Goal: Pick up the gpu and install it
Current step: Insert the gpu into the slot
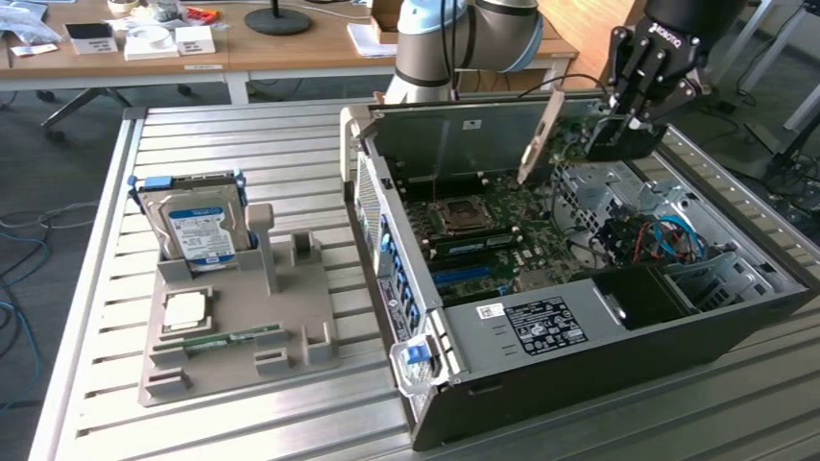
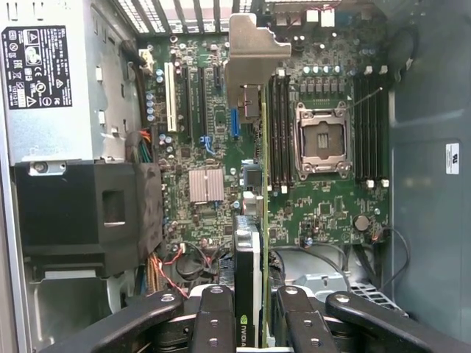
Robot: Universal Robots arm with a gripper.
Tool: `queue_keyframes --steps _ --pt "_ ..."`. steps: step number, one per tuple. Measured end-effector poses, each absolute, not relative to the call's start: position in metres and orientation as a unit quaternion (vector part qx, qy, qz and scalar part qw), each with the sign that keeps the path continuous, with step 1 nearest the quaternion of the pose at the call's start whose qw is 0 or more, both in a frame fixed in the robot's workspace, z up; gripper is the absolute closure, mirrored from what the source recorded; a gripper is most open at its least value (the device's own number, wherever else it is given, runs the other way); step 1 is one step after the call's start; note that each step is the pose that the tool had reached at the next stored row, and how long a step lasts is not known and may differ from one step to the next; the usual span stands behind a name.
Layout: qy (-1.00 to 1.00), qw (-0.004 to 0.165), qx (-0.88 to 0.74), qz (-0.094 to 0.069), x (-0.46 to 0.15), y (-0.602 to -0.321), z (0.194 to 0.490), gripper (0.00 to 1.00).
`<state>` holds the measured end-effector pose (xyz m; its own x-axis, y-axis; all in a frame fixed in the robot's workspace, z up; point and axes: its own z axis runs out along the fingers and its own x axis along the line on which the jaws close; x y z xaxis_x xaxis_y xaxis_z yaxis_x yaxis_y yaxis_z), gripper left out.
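My gripper (image 1: 632,113) hangs over the open computer case (image 1: 717,327) and is shut on the gpu (image 1: 619,141). The card is held on edge, its silver bracket (image 1: 543,134) slanting down toward the motherboard (image 1: 513,216). In the wrist view the gpu (image 2: 249,272) appears edge-on between my fingers (image 2: 213,316), with its bracket (image 2: 254,66) at the far end above the motherboard (image 2: 206,147) and its expansion slots. The card is above the board, apart from it.
A grey fixture (image 1: 230,336) on the slatted metal table holds a hard drive (image 1: 195,230), a memory stick (image 1: 230,339) and a small square chip (image 1: 186,309). Inside the case are the power supply (image 1: 539,322), coloured cables (image 1: 654,235) and the CPU socket (image 2: 321,140).
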<state>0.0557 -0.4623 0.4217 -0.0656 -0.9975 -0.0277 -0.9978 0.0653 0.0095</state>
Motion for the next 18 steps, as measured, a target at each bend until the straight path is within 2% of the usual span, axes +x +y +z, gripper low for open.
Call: queue_keyframes --steps 18 --pt "0.725 0.008 -0.689 0.014 0.0502 -0.4623 0.417 0.73"
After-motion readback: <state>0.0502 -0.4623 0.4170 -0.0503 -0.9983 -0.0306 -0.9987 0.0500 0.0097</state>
